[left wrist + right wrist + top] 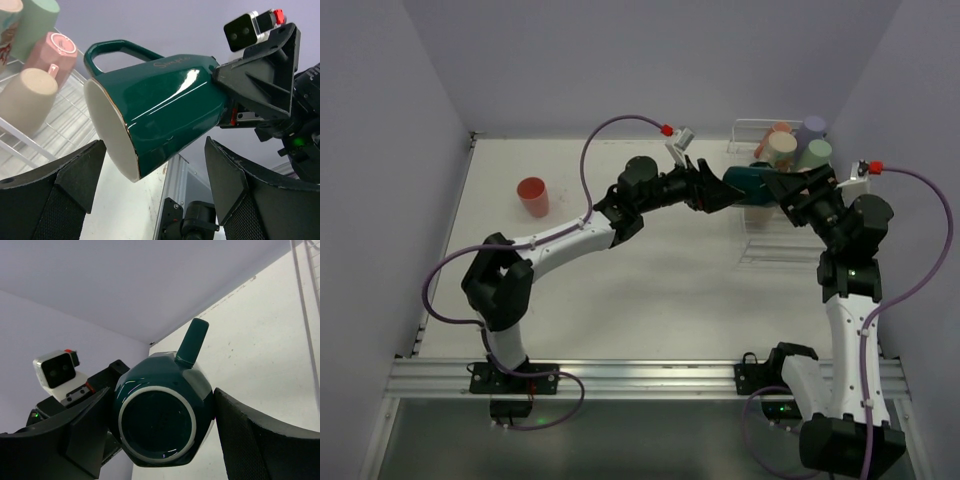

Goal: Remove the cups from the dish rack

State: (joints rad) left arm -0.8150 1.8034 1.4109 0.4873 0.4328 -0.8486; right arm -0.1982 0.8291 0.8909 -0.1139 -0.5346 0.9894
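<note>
Lower frame: the worktop [650,300] lies open, with ample room to move. Middle left: one red cup [532,196] stands unloaded. Right of centre: the right tool [790,187] grips the dark green mug [748,180] by its base, sideways and aloft. The left tool [718,188] is spread wide about its rim, apparently not touching. Upper right: the dish rack [760,245] holds at least four cups [781,148]. Judged early; both arms crowd the rack's left side.

Your top camera looked down from behind both arm bases, far enough back to hold the whole table [620,300]. Each wrist camera sat close behind its jaws. The one on the left gripper [154,145] faced the one on the right gripper [162,394] across the green mug [748,182], which all three views shared.
</note>
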